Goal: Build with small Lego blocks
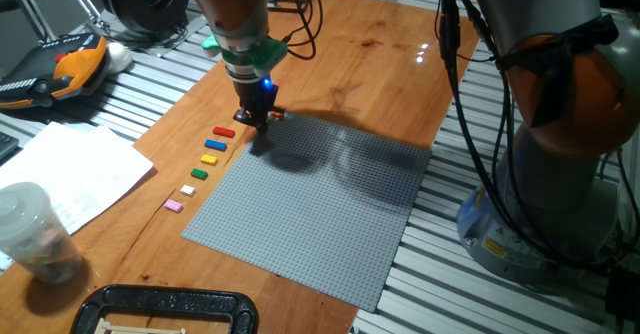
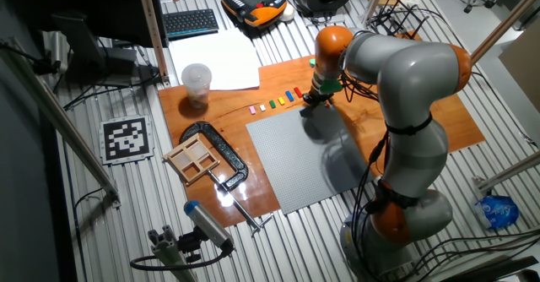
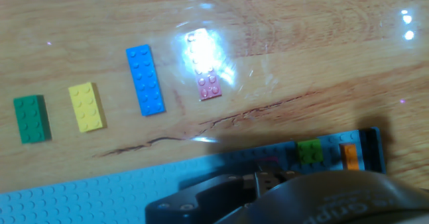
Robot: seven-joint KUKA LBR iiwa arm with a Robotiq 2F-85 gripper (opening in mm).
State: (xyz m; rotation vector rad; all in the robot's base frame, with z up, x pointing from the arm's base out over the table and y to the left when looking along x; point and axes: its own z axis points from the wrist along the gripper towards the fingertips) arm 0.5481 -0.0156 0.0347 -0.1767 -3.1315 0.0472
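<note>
Lego blocks (image 1: 205, 160) rowed beside baseplate (image 1: 310, 214), cup (image 1: 32, 232) apart

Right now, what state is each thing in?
Gripper: down at the baseplate's corner; jaws not discernible.
Baseplate: flat on the table.
Red block, blue block, yellow block, green block, white block, pink block: loose, flat, in a row beside the baseplate.
Orange brick: on the baseplate.
Cup: upright.

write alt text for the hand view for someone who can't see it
Four small Lego bricks lie in a row on a wooden table: green brick, yellow brick, a longer blue brick, and a brick under bright glare. Below, the grey baseplate edge holds a green piece and an orange piece.
</note>
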